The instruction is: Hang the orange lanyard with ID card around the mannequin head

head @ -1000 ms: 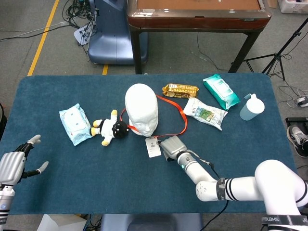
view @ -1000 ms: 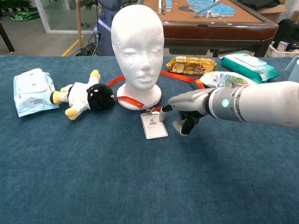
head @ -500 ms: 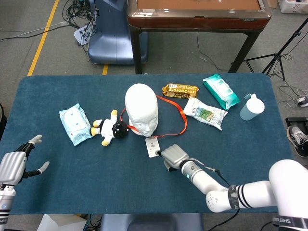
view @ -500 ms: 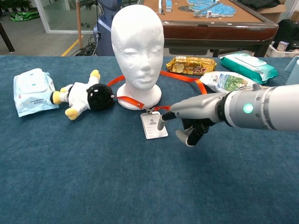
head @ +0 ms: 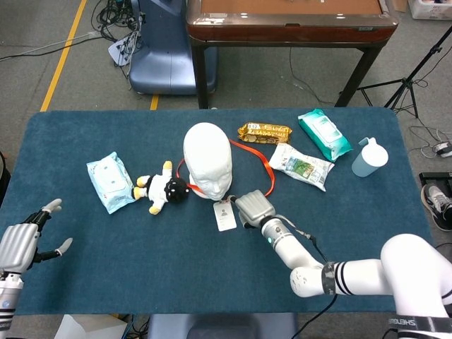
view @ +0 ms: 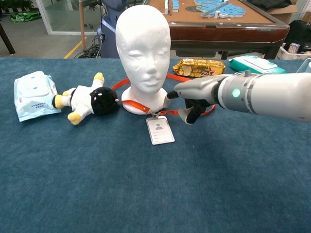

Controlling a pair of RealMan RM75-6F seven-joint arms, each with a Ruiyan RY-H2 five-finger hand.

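The white mannequin head (head: pixel 207 168) (view: pixel 144 52) stands upright mid-table. The orange lanyard (head: pixel 268 169) (view: pixel 140 106) lies flat on the cloth, looped round the head's base and trailing to the right. Its ID card (head: pixel 224 216) (view: pixel 160 130) lies face up in front of the base. My right hand (head: pixel 253 207) (view: pixel 192 98) hovers just right of the card's clip, over the strap, one fingertip (view: pixel 168 101) reaching toward the base; nothing shows in its grasp. My left hand (head: pixel 19 244) hovers with fingers spread at the near left edge, seen only in the head view.
A plush toy (head: pixel 162 189) (view: pixel 85 100) and a wipes pack (head: pixel 110 182) (view: pixel 33 94) lie left of the head. A snack bar (head: pixel 265 131), a packet (head: pixel 301 166), green wipes (head: pixel 323 134) and a cup (head: pixel 369 157) sit at the back right.
My right hand drew back toward me, then moved forward past the card to the strap beside the head's base. Lanyard, card and left hand have stayed put.
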